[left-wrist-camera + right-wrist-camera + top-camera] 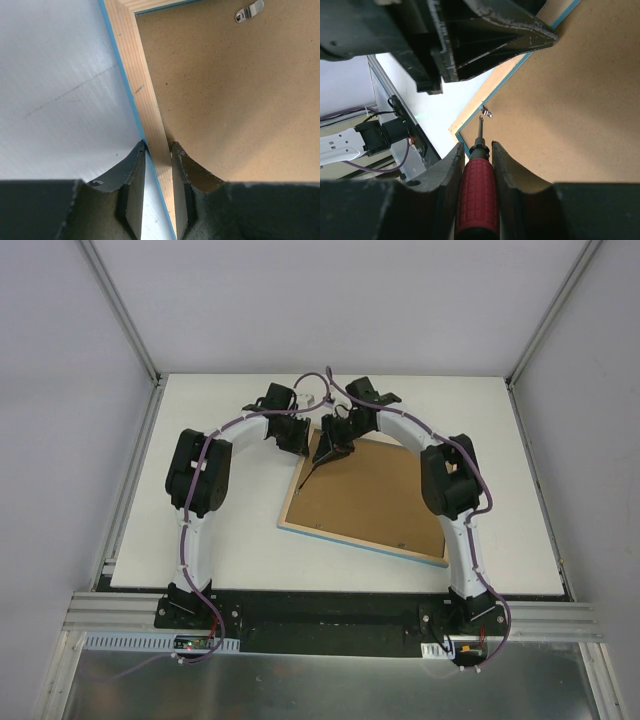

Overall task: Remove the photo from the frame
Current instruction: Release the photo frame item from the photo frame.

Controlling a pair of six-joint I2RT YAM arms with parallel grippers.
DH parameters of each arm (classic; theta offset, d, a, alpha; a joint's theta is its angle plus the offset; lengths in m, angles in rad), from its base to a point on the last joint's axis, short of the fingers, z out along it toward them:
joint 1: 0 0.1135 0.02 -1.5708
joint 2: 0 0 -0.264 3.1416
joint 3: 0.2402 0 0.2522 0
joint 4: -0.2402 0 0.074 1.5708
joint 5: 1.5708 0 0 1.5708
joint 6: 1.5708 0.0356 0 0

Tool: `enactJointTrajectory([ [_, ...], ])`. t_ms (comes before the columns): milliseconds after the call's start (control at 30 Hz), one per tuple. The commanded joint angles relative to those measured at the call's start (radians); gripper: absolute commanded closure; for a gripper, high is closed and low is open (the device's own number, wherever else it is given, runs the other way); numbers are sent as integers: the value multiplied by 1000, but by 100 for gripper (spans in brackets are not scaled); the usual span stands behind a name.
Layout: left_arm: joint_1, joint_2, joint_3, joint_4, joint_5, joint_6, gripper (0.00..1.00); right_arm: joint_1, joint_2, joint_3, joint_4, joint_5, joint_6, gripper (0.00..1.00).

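Frame: the frame [140,80] lies face down on the white worktop [60,75], pale wood rim up, with a thin light-blue edge showing along its outer side.
Frame position: from above it sits turned at an angle, mid-worktop, between my 2 arms and under both wrists.
Backing board: the plain brown backing board [240,100] fills the frame's opening and lies flat inside the rim.
Photo: out of my sight in all 3 views.
Clips: 1 small metal clip [248,11] sits on the board near a corner of the frame; another clip [486,113] sits just inside the rim near a different corner.
Left claw: my left claw [158,145] straddles 1 short side of the rim, 1 finger on the blue outer edge and 1 on the inner edge by the board, pinching the wood between them.
Right claw: my right claw [478,145] is pressed onto the red ribbed handle of a screwdriver [477,190].
Screwdriver tip: the thin shaft points down at the clip near the rim, its end just beside it; I cannot tell whether they touch.
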Motion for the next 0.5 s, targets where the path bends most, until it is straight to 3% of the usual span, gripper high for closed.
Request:
enactJointTrajectory([
  [0,-3,16,-47,-16,-53,12,86,3,37,60,11,-62,29,99],
  [467,-2,1,-75,15,-57,9,89,8,111,137,8,-90,51,99],
])
